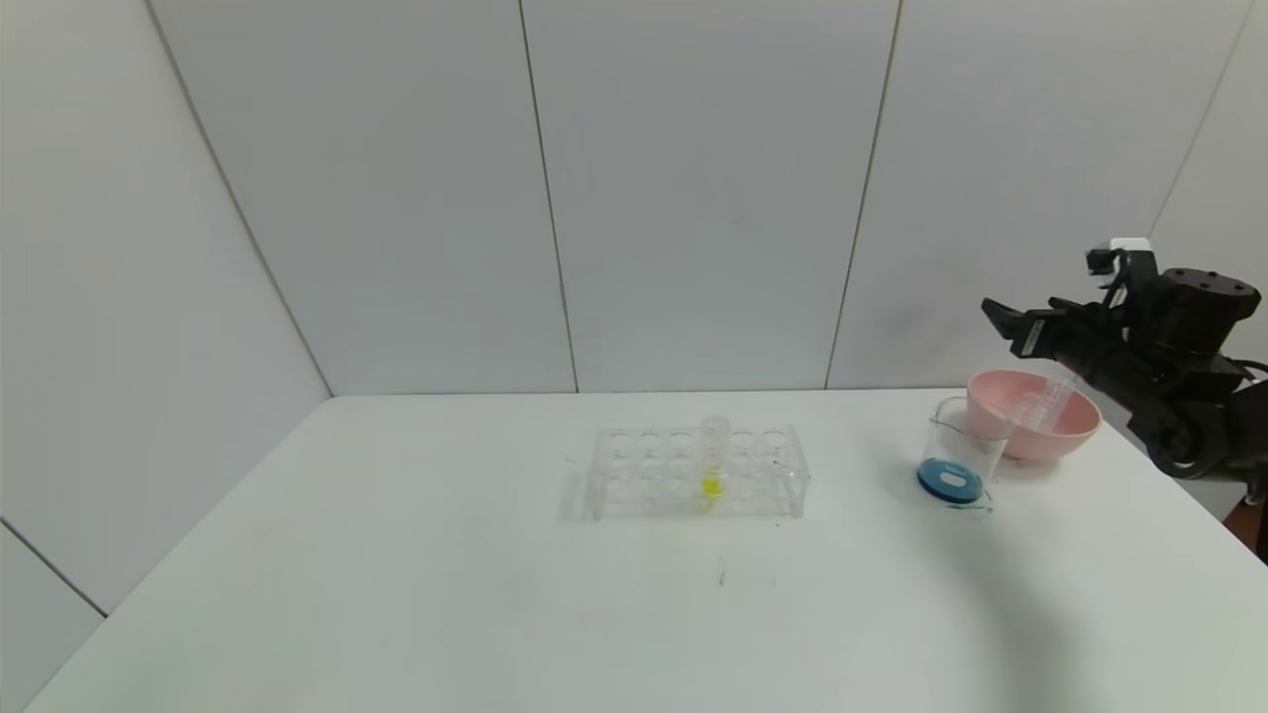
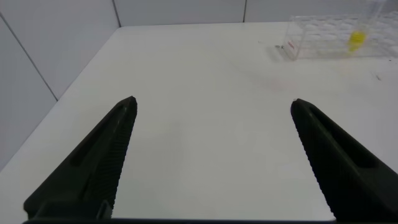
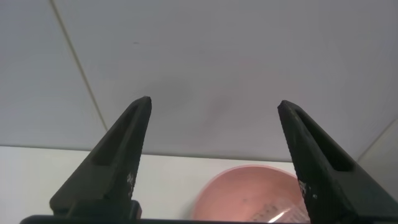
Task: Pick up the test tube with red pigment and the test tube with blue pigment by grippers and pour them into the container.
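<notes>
My right gripper (image 1: 1012, 327) hung released above the pink bowl (image 1: 1050, 443), so I judged lifting straight up safest, sparing the beaker (image 1: 959, 465) at its eight o'clock.

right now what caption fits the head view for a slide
Right gripper open above the pink bowl holding an emptied tube; container of blue liquid beside it.

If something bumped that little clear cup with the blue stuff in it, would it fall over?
The container looks small, light and thin-walled, so a nudge would probably slide it on the smooth table. Its shallow blue liquid sits low, which should steady it a little. A hard knock near the rim could tip it.
</notes>
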Robot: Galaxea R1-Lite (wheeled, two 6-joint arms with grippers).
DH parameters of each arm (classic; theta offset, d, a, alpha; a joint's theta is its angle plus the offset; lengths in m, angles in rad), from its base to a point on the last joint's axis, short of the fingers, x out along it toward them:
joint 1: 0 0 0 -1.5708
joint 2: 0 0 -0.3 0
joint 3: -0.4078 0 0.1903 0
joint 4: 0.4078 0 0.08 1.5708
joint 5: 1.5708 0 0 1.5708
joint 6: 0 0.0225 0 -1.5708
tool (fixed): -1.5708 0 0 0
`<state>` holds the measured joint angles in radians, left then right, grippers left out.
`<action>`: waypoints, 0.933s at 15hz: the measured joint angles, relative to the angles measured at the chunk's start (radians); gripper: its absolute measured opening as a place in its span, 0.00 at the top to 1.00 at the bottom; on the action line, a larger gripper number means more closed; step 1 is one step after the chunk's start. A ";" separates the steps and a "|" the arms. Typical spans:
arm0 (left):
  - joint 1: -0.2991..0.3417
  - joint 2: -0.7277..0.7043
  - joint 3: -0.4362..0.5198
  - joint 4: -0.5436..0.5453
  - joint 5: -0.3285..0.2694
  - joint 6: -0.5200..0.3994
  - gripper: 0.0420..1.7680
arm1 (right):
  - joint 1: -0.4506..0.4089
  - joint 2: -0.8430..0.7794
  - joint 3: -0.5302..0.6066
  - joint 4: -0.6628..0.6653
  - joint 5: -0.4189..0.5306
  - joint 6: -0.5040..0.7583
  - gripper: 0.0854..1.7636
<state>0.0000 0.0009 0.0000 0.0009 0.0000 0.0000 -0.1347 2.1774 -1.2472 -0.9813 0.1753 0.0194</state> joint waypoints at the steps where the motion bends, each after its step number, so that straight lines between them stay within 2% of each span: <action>1: 0.000 0.000 0.000 0.000 0.000 0.000 0.00 | 0.040 -0.013 0.017 -0.001 -0.028 0.000 0.16; 4: 0.000 0.000 0.000 0.000 0.000 0.000 0.00 | 0.144 -0.072 0.087 -0.023 -0.073 0.000 0.12; 7: 0.000 0.000 0.000 0.000 0.000 0.000 0.00 | 0.177 -0.170 0.171 -0.047 -0.080 0.000 0.09; 14: 0.000 0.000 0.000 0.000 0.000 0.000 0.00 | 0.104 -0.559 0.474 -0.189 -0.079 0.000 0.06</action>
<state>0.0000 0.0009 0.0000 0.0009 0.0000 0.0000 -0.0311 1.6187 -0.7730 -1.1704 0.0960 0.0189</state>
